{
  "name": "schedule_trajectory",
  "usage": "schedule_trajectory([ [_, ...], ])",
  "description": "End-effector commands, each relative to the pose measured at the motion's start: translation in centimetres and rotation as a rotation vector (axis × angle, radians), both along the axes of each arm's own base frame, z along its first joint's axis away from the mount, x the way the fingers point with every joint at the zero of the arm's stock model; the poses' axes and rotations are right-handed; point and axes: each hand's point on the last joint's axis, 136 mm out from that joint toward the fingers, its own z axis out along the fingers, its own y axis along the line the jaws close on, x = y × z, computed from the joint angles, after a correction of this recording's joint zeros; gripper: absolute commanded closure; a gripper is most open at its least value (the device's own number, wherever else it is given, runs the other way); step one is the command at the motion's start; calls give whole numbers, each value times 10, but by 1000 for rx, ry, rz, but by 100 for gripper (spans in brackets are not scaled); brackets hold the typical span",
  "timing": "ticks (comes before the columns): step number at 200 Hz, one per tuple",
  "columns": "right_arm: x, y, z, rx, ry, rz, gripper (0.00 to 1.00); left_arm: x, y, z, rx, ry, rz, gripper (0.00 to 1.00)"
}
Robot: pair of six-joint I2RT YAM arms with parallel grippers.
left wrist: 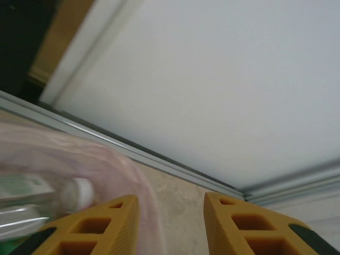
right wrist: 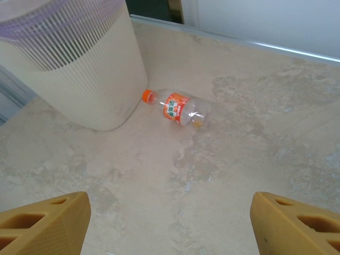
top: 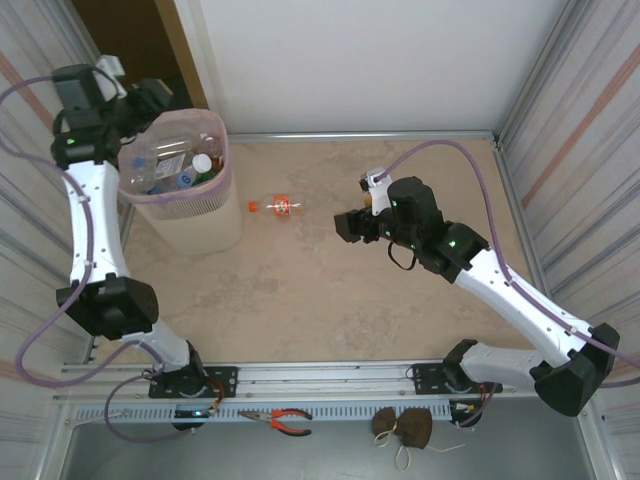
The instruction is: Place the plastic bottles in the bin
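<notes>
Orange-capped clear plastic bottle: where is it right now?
The bottle lies on its side in the top external view, just right of the tall pale pink bin, between it and the right tool.

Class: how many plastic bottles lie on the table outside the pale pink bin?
1. A clear orange-capped plastic bottle lies on its side on the beige table, beside the pale pink translucent bin. Other bottles sit inside it, some likely hidden.

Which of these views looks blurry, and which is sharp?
Left wrist: the bin rim and a white-capped bottle inside are smeared and soft. Right wrist: the orange bottle on the table is sharp. Top external: even light, faint shadows.
</notes>
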Motion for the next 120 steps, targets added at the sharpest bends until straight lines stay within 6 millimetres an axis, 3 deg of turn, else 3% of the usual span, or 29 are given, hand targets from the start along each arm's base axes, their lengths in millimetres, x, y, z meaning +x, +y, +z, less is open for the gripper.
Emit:
schedule_trajectory([
  [1, 4, 6, 22, 49, -36, 18, 22, -7, 26, -22, 33, 59, -8, 64],
  [33, 6, 10, 16, 48, -23, 26, 22, -2, 47, -52, 1, 117, -4, 64],
  [73, 8, 12, 11, 46, -9, 28, 22, -5, 50, -96, -23, 210, 8, 64],
  [101, 9, 13, 14, 48, -9, 31, 22, -11, 54, -97, -14, 211, 25, 65],
  [120, 12, 14, 13, 42, -8, 34, 22, -15, 57, -82, -18, 180, 35, 64],
])
